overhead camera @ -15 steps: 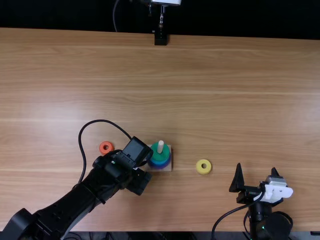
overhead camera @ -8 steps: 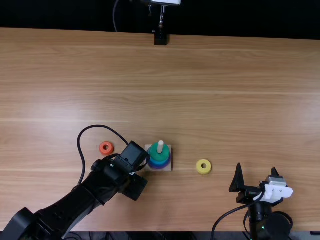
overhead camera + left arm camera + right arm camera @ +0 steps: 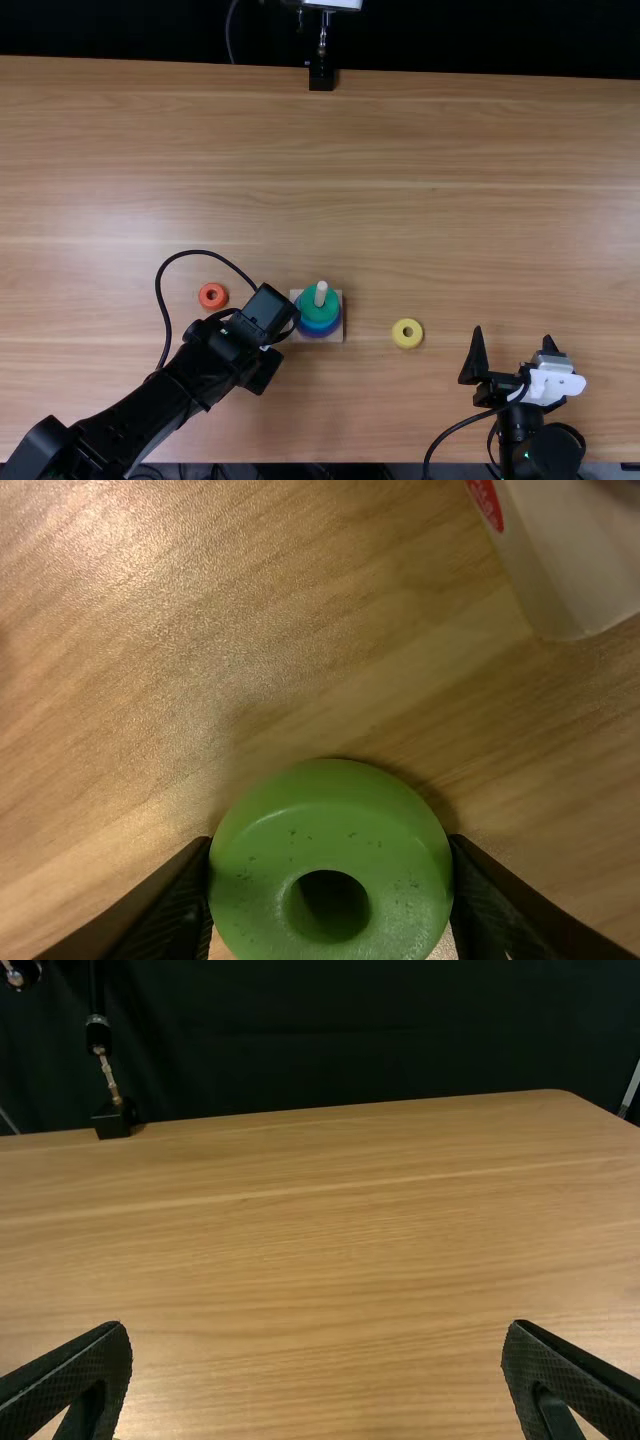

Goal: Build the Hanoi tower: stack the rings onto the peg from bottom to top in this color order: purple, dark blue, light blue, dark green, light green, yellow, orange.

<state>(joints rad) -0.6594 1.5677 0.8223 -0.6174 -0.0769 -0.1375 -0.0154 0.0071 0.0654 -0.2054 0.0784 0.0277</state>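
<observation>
My left pincer (image 3: pixel 330 852) is parted just to the width of the light green ring (image 3: pixel 240 885), a finger (image 3: pixel 180 910) against each side of its rim. Whether the ring bears on the table (image 3: pixel 200 680) or hangs a little above it, I cannot tell. It is near the wooden base (image 3: pixel 338 299), apart from it, on the base's near left side. I judge it light and hard, sturdy enough for a firm squeeze, but its smooth, rounded rim could slip or tip if I pinched off centre. Opposite sides at mid-rim are the right hold: the hole stays free for the peg (image 3: pixel 321 294), where the dark green ring (image 3: pixel 332 305) tops the stack. My right pincer (image 3: pixel 315 1350) is wide open and empty, well to the right of the base.
</observation>
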